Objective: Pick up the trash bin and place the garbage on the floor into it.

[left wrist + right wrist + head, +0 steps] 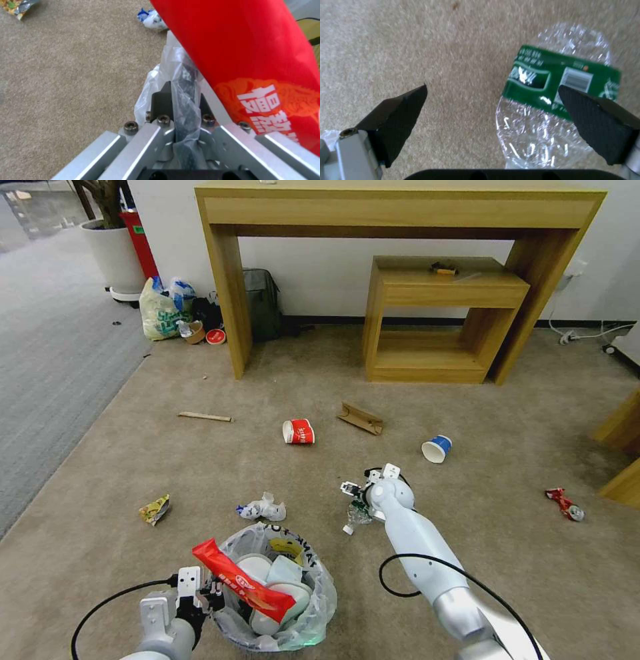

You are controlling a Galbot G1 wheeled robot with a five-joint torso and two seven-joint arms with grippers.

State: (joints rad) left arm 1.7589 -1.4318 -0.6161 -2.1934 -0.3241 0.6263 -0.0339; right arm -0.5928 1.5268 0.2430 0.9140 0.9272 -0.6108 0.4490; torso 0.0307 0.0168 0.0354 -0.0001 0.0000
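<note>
The left tool (181,105) is clamped on the near-left rim of the trash bin (313,617), which holds white slippers (283,587) and a red wrapper (243,580). The right tool (493,110), fingers spread apart, hovers over the crushed bottle (553,100) on the floor (467,493)

light: bright, even, soft faint shadows | head view: desk (400,210) edges bow outward | glare: speckles on bottle (550,100) | blur: right wrist view smeared; wrapper (246,57) close, soft
</note>
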